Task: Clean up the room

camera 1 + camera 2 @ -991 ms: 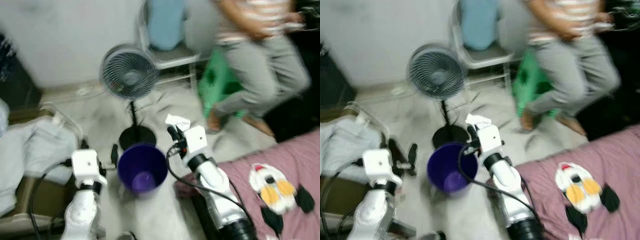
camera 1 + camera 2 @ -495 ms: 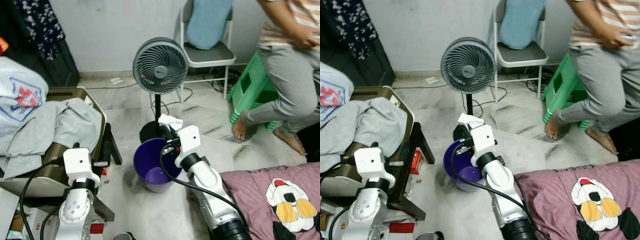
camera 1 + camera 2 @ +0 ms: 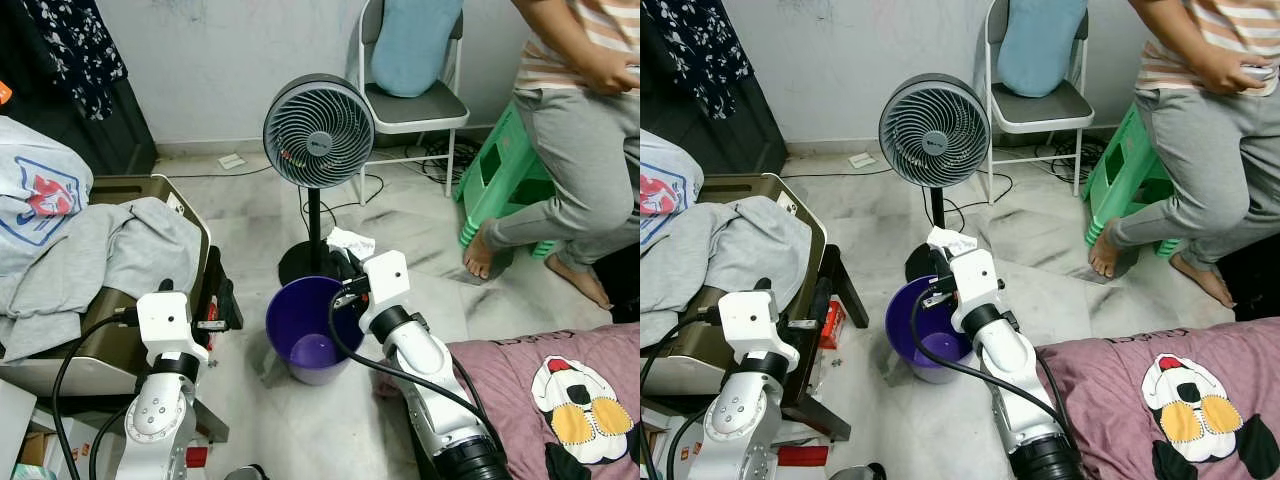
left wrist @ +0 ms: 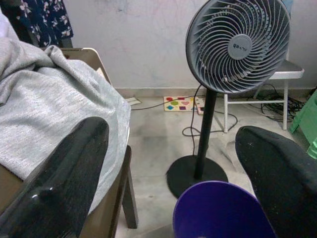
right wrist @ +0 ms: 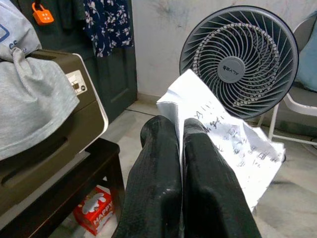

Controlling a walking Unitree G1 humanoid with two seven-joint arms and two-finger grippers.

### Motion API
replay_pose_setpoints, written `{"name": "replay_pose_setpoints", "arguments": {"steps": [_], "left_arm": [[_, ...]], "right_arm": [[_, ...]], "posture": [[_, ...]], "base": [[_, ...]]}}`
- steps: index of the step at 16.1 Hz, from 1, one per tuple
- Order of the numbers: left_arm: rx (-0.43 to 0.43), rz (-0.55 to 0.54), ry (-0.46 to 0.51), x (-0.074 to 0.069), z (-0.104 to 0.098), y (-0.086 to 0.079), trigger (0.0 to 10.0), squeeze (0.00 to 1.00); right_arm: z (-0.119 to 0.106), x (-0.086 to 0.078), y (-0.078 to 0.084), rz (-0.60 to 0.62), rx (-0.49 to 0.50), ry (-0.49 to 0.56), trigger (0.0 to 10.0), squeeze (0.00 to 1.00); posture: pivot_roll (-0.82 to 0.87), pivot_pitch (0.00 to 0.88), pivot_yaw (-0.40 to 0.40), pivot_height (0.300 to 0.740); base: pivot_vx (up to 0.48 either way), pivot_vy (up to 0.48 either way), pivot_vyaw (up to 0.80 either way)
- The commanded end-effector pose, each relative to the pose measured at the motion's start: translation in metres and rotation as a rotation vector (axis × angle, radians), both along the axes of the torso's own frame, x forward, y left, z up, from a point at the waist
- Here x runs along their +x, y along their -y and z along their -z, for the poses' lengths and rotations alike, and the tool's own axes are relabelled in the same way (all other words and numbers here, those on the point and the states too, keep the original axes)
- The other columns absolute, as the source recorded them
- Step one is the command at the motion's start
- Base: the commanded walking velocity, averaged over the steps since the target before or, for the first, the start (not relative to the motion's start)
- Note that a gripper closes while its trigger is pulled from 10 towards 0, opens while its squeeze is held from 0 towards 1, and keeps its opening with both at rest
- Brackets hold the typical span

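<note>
Take the purple bucket (image 3: pixel 305 328) on the pale marble floor (image 3: pixel 250 215) as your landmark; it stands in front of you, between your two arms.

Your right gripper (image 3: pixel 347 262) hangs over the bucket's far rim, on the side nearest the fan. Its two black fingers (image 5: pixel 163 188) are pressed tight together on a crumpled sheet of white paper (image 5: pixel 223 134) (printed with faint writing), which sticks up past the fingertips, above the rim and not yet inside the bucket.

Your left gripper (image 3: pixel 222 300) is held just to the left of the bucket, well above its rim. Its fingers (image 4: pixel 64 183) are spread wide apart with nothing between them; through the gap you see the bucket's edge and the fan.

A grey standing fan (image 3: pixel 312 117) rises directly behind the bucket, its round black base (image 3: pixel 300 265) almost touching the far side. Behind the fan, against the wall, is a metal chair (image 3: pixel 415 105) with a blue cushion (image 3: pixel 415 45) leaning on its back.

To the left of the bucket, a brown box-like unit (image 3: pixel 105 335) is draped with grey clothes (image 3: pixel 110 250). A small red carton (image 3: pixel 834 322) lies on the floor beneath it.

To the right of the bucket and further back, a person (image 3: pixel 575 150) in grey trousers and a striped top sits on a green plastic stool (image 3: pixel 500 175), bare feet on the floor. Nearer on the right is a pink bedspread (image 3: pixel 540 400) with a cartoon figure.
</note>
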State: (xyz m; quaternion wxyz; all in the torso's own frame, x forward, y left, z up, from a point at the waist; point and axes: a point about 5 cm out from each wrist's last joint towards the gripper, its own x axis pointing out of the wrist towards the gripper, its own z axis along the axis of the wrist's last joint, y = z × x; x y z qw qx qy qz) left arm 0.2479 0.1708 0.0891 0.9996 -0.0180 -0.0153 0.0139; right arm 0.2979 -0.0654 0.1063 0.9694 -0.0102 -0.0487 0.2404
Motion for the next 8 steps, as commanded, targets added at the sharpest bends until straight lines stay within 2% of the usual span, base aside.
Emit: {"name": "replay_pose_setpoints", "arguments": {"steps": [1,5,6,8], "left_arm": [[0.001,0.003,0.005,-0.0013,-0.0013,-0.001,10.0,0.0],[-0.002,0.003,0.004,-0.0015,-0.0012,0.0,10.0,0.0],[-0.002,0.004,0.003,-0.0016,-0.001,0.0001,10.0,0.0],[0.003,-0.003,-0.004,-0.0015,0.0002,-0.0003,10.0,0.0]], "right_arm": [[-0.0051,0.0006,-0.0046,-0.016,-0.002,0.025,10.0,0.0],[-0.0051,0.001,-0.0047,-0.01,0.003,0.022,10.0,0.0],[-0.0047,0.0012,-0.0041,-0.006,0.004,0.02,10.0,0.0],[-0.0041,0.0013,-0.0024,-0.001,0.003,0.017,10.0,0.0]], "posture": [[0.1,0.114,-0.013,0.74],[0.1,0.118,-0.015,0.74],[0.1,0.118,-0.015,0.74],[0.1,0.124,-0.009,0.74]], "base": [[0.315,0.0,0.44],[0.315,0.0,0.58],[0.307,0.0,0.0],[0.0,0.0,0.0]]}}
